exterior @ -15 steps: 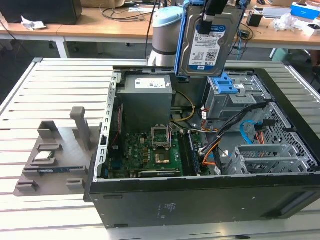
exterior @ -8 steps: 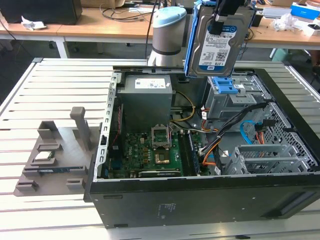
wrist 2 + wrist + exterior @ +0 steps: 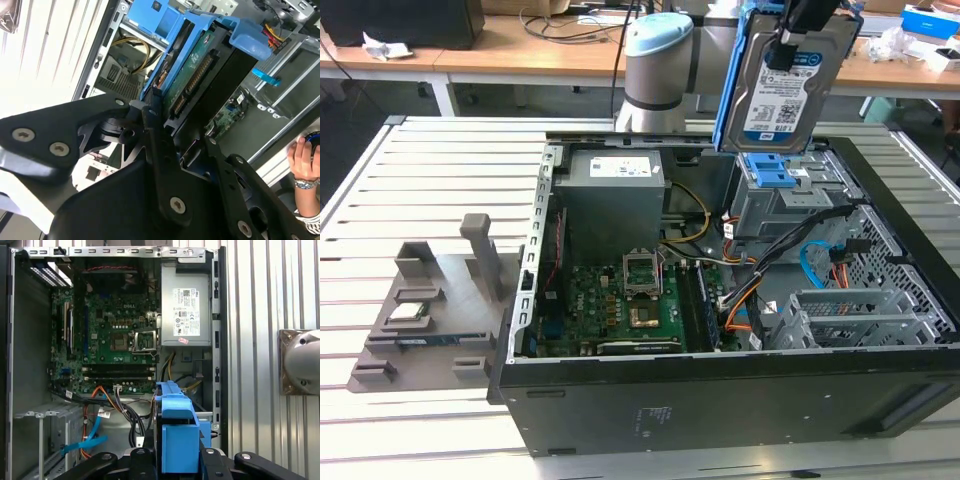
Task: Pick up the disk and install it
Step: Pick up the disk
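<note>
We see the disk (image 3: 785, 95) up in the air, standing on end, with its blue frame around it. The gripper (image 3: 787, 52) is clamped tight on its top end. The disk hangs over the far edge of the open computer case (image 3: 720, 410), toward the exterior view's right, just above the grey drive cage (image 3: 765, 215). We think things could go wrong if the disk comes down crooked. It may bump the cage rim or snag the loose cables (image 3: 798, 243). If the grip slips, the disk could drop onto the green board (image 3: 620, 305).
</note>
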Motion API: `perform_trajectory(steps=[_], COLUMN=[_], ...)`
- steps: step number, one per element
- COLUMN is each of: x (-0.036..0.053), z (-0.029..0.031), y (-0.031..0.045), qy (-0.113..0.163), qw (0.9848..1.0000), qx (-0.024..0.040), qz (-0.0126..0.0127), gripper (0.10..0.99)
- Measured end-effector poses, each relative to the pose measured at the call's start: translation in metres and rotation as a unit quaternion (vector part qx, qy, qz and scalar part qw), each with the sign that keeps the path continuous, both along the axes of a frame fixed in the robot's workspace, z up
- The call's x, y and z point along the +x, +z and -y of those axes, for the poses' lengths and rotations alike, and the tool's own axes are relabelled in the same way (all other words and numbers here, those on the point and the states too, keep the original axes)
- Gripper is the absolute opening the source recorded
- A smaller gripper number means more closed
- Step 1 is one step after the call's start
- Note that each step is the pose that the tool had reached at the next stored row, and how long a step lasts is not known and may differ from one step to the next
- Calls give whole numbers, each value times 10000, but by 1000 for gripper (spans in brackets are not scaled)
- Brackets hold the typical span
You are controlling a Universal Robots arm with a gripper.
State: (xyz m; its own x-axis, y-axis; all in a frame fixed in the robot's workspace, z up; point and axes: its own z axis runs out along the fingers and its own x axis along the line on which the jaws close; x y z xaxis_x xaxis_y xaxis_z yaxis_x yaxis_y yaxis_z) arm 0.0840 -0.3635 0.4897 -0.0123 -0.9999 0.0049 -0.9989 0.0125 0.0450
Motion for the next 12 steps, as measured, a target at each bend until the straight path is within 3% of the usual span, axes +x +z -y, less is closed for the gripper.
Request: perform_trajectory(steps=[7,10,12], x=[209,381,434], z=[0,-1,-1], y=[0,0,0], qy=[0,0,0], qw=[10000,10000,10000], qx=[0,0,0], qz=[0,0,0], gripper=[361,361,361])
